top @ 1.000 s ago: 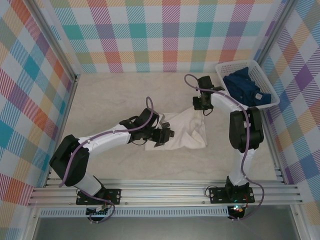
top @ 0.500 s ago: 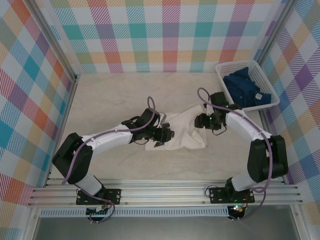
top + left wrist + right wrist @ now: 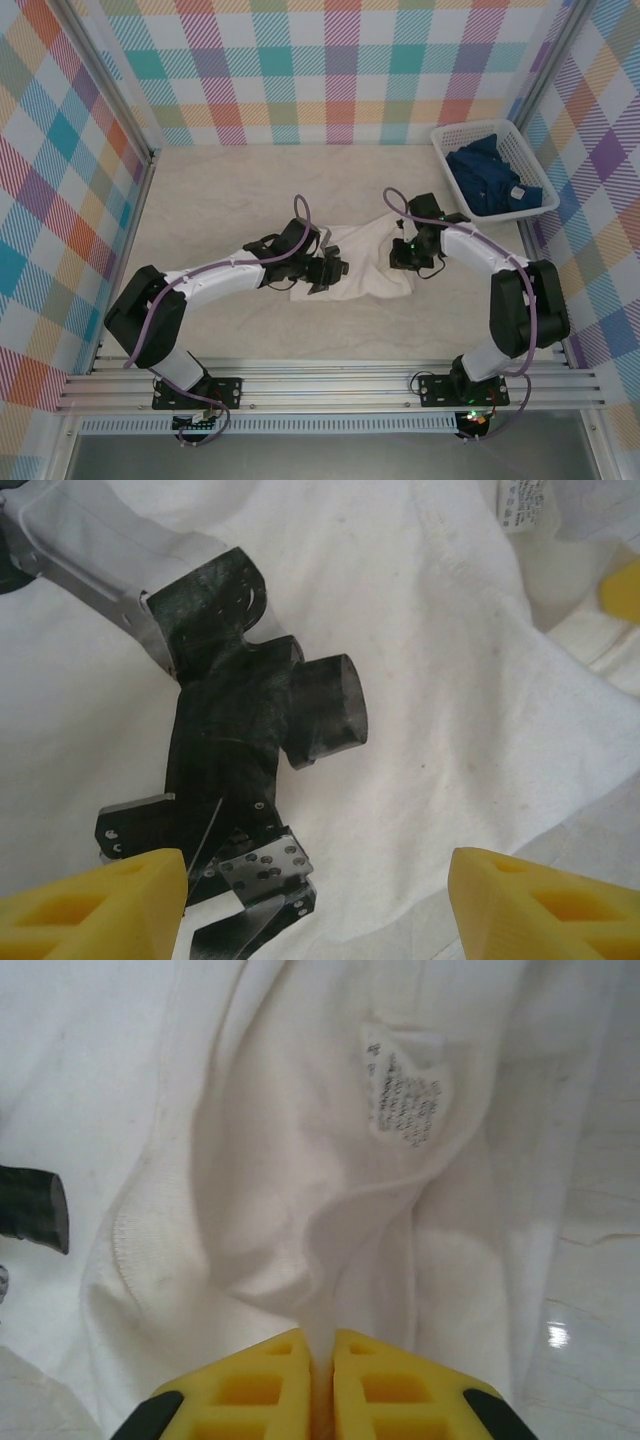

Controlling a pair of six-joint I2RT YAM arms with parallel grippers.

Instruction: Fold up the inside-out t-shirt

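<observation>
The white inside-out t-shirt (image 3: 362, 285) lies crumpled mid-table. It spreads under both wrist views (image 3: 450, 670) (image 3: 250, 1140), and its printed tag (image 3: 405, 1098) faces up. At the shirt's right edge my right gripper (image 3: 402, 256) is shut, with no cloth between the yellow fingertips (image 3: 322, 1350). My left gripper (image 3: 335, 272) rests over the shirt's left part and is open. Its yellow fingers (image 3: 110, 900) stand far apart above the cloth (image 3: 320, 905). Black arm hardware (image 3: 240, 710) covers part of the fabric there.
A white basket (image 3: 470, 130) at the back right holds a dark blue garment (image 3: 495, 180). Checked walls enclose the table on three sides. Bare tabletop (image 3: 220, 190) stretches to the left and behind the shirt.
My right gripper has come from the back, near the basket, forward to the shirt's right edge. The left arm has barely shifted.
</observation>
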